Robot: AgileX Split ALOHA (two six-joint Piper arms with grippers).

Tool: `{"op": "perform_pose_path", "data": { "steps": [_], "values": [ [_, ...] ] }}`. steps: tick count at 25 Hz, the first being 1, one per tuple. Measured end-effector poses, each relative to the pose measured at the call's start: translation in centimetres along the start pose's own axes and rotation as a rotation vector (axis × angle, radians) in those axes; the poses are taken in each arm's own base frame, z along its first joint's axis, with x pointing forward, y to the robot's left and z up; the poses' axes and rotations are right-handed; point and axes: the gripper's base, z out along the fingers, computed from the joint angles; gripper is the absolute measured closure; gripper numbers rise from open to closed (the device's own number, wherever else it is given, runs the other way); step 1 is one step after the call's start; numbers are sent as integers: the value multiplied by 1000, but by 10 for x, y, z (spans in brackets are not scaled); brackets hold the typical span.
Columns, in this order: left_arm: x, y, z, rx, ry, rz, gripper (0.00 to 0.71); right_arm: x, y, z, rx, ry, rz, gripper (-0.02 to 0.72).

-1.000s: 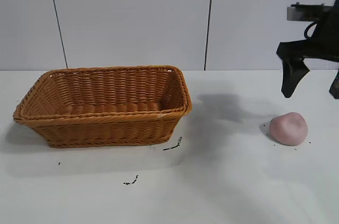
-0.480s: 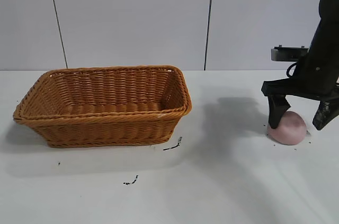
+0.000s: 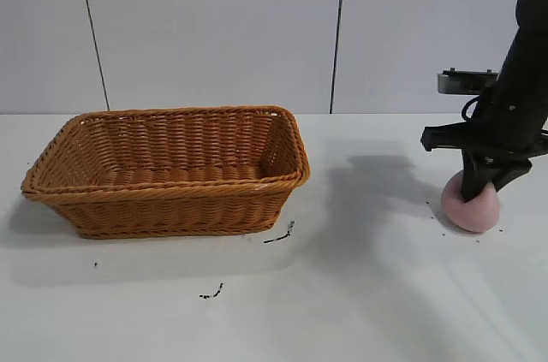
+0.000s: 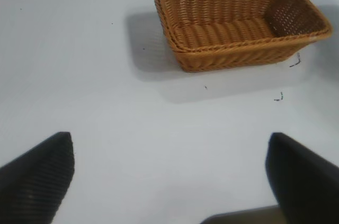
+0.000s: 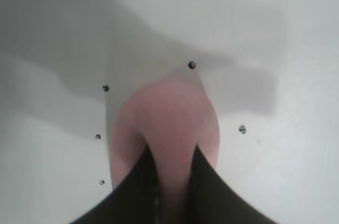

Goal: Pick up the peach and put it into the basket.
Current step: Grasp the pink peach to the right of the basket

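Observation:
The peach (image 3: 472,208) is a dusty-pink lump resting on the white table at the right. My right gripper (image 3: 478,191) stands over it, its fingers pinched into the soft top. In the right wrist view the peach (image 5: 172,115) bulges between and around the two black fingers (image 5: 132,187), which squeeze a ridge of it. The wicker basket (image 3: 171,195) stands at the left, empty, well apart from the peach; it also shows in the left wrist view (image 4: 233,57). My left gripper (image 4: 169,168) is open and empty above bare table, out of the exterior view.
Small black marks lie on the table in front of the basket (image 3: 278,235) and further forward (image 3: 211,293). Dark specks dot the table around the peach (image 5: 191,65). A grey panelled wall stands behind the table.
My right gripper came down from above the peach, straddled it with open fingers, and has now closed onto it. The peach and basket have stayed in place.

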Motion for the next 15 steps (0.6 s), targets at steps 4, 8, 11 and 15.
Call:
{"op": "perform_pose_path", "data": {
  "steps": [4,8,11,15],
  "values": [
    [0,0,0,0,0,0,16,-2,0,-13,0,-27,-21,720],
    [0,0,0,0,0,0,16,-12,2,-57,2,-113,-28,720],
    [0,0,0,0,0,0,16,-28,3,-101,1,-187,-32,720],
    [0,0,0,0,0,0,16,-49,9,-143,-7,-258,-46,720]
  ]
}}
